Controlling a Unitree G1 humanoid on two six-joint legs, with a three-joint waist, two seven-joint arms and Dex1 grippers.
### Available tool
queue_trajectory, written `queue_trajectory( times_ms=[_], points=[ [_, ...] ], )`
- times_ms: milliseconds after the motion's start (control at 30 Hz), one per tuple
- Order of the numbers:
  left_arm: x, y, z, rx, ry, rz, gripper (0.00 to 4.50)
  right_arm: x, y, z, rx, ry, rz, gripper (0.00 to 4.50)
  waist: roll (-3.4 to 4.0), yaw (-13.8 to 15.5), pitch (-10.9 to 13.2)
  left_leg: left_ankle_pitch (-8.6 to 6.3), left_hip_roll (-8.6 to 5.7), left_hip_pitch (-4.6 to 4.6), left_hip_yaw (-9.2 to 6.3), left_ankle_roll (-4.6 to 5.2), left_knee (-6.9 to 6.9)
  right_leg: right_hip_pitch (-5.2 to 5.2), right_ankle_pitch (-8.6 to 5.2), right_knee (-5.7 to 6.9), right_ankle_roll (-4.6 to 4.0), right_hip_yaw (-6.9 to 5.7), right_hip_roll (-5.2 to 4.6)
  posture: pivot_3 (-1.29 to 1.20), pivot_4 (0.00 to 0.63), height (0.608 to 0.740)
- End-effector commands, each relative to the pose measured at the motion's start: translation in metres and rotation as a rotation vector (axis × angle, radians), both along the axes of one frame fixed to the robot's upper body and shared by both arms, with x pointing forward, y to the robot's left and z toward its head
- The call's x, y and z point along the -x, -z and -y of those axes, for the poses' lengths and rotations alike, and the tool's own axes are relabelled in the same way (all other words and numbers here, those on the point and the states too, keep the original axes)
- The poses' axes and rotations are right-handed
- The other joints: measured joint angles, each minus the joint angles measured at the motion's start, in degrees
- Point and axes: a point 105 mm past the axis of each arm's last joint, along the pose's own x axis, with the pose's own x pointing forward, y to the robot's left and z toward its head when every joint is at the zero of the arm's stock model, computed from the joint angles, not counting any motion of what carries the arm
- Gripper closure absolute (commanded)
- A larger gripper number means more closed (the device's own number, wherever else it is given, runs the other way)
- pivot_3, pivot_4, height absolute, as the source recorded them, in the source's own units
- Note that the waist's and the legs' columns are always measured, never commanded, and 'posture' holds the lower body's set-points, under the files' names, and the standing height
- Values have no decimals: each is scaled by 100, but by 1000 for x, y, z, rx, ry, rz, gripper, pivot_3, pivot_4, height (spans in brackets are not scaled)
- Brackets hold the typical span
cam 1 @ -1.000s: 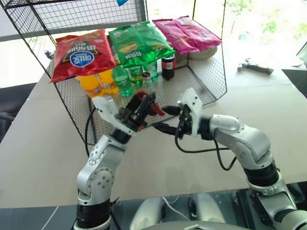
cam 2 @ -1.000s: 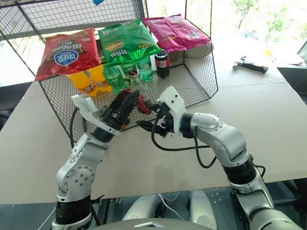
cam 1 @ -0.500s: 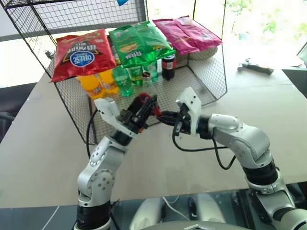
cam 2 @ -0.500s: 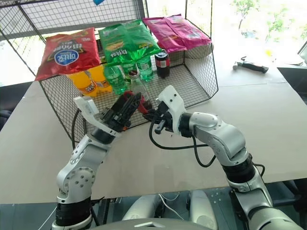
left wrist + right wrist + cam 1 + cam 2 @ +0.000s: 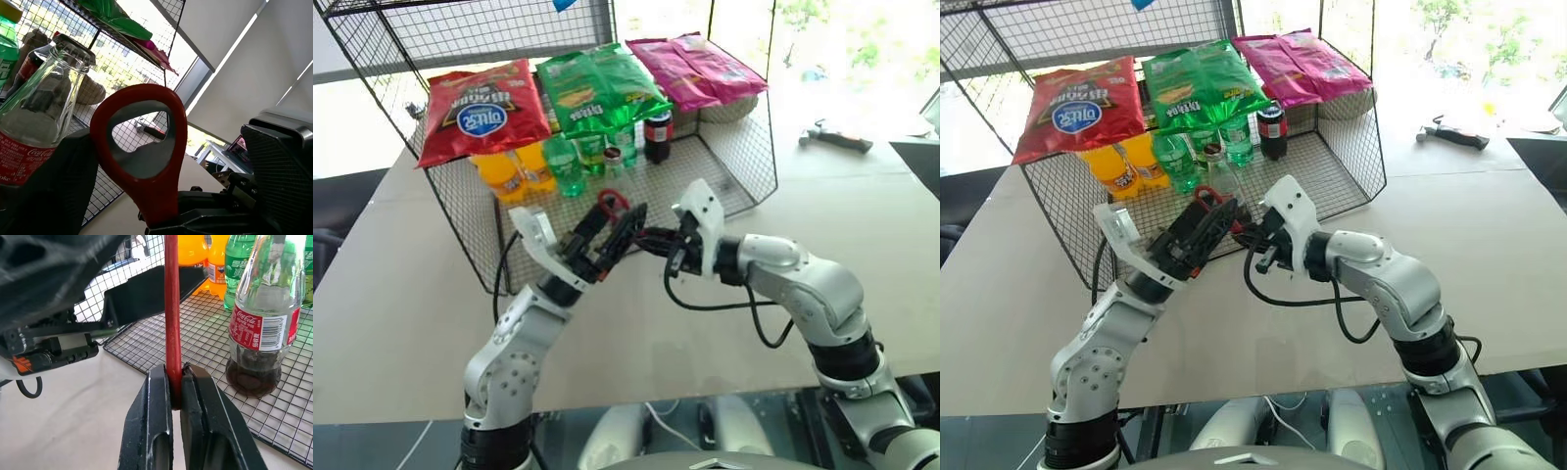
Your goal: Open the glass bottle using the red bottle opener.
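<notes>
The right gripper (image 5: 175, 382) is clamped on the handle end of the flat red bottle opener with the ring-shaped head (image 5: 142, 142), its two black fingers (image 5: 152, 426) pressed together on the thin red edge. In the left eye view the opener (image 5: 612, 203) rises just left of centre, between the two grippers, its ring uppermost. The left gripper (image 5: 617, 235) has its fingers spread apart on either side of the opener; in the left wrist view one finger sits at each side of the red ring with a gap to the far one, and whether the near one touches the opener cannot be told.

The small clear glass bottle with a narrow neck and red label (image 5: 264, 318) stands upright on the wire floor of the black mesh basket (image 5: 744, 166), just behind the opener. Its metal cap (image 5: 73, 46) is still on, and dark liquid fills only its lower part. The basket rests on the pale counter (image 5: 401, 294).
</notes>
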Motion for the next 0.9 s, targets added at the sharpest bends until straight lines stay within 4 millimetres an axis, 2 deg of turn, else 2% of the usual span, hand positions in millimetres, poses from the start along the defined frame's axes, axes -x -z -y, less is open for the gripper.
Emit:
queue_trajectory(
  times_ms=[33, 200, 267, 533, 733, 900],
  points=[
    [14, -13, 4, -39, 20, 79, 45, -24, 2, 51, 38, 158, 65, 4500, -4, 13, 2, 0, -1, 0, 0, 0, 0, 0, 0, -1, 0, 0, -1, 0, 150, 735],
    [5, -19, -6, -181, -145, 177, 45, -51, -7, 111, 52, 379, 140, 4500, -11, -23, 9, 0, -9, -5, 4, 1, 0, -1, 0, -2, 1, 5, -6, 0, 150, 735],
    [-5, -24, -13, -228, -254, 243, 45, -59, -12, 125, 43, 446, 173, 4500, -11, -18, 9, 2, 3, -4, 8, -3, -2, -2, 0, -1, 0, 5, 3, 0, 150, 735],
    [-36, -21, -20, -433, -462, 360, 45, -72, -30, 143, -13, 565, 269, 4500, -14, 2, 11, 5, 1, -5, 9, -6, -5, -2, 1, -3, -1, 7, 1, 0, 150, 735],
    [-60, -13, -21, -516, -476, 395, 45, -70, -34, 143, -22, 579, 292, 4500, -14, 3, 11, 5, 1, -10, 5, -6, -5, -6, 1, -6, -1, 4, 1, 0, 150, 735],
    [-79, -13, -18, -520, -466, 406, 45, -70, -41, 143, -24, 588, 318, 4500, -15, -1, 10, 6, 0, -71, 5, -6, 27, -65, 3, 21, -1, 3, 0, 0, 150, 735]
  ],
)
